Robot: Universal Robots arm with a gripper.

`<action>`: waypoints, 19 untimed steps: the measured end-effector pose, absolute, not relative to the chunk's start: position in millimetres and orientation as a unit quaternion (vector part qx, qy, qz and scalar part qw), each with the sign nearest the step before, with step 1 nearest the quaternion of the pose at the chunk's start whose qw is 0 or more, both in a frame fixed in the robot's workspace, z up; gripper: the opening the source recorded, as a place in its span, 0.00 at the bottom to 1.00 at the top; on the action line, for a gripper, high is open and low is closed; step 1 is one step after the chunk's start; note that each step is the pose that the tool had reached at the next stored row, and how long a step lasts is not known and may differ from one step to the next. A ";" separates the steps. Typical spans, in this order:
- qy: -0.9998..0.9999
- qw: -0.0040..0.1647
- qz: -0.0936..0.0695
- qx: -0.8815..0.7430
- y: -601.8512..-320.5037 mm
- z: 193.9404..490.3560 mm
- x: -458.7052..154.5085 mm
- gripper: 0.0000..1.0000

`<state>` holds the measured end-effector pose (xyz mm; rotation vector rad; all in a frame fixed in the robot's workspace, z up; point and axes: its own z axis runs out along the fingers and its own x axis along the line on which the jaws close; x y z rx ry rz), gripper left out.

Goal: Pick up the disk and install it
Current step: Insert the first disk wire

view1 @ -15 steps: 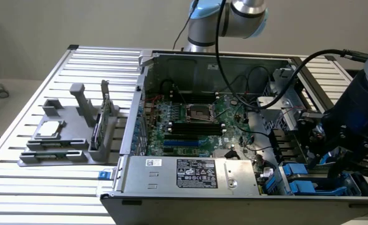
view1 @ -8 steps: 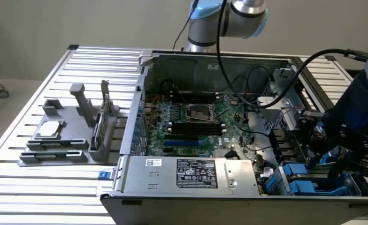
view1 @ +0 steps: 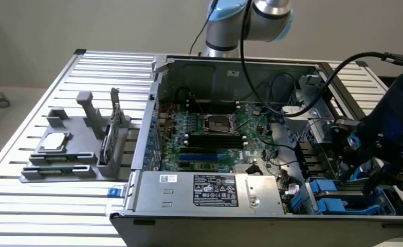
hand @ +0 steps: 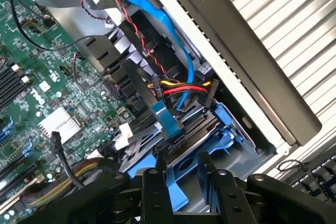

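Note:
The disk (hand: 210,142) is a dark slab in a bright blue plastic carrier, lying tilted in the drive bay at the corner of the open computer case (view1: 153,92). My gripper (hand: 182,163) straddles its near edge, one black finger on each side with blue carrier plastic between them. It looks shut on the disk. In the exterior view my gripper (view1: 374,185) reaches down into the bay at the case's lower right corner, and the arm hides the disk.
More blue carriers (view1: 325,198) sit in the bay beside the gripper. Red, yellow and black wires (hand: 178,87) and a blue cable (hand: 163,19) cross just above the disk. The motherboard (view1: 208,134), the power supply (view1: 208,188) and a grey stand (view1: 71,154) lie toward the exterior view's left.

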<state>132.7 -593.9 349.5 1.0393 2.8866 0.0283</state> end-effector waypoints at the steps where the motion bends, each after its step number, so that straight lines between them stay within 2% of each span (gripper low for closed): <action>1: 0.940 0.037 0.009 0.339 -593.4 349.5 133.9 0.37; 19: 0.930 0.037 0.008 0.365 -585.5 349.2 152.7 0.37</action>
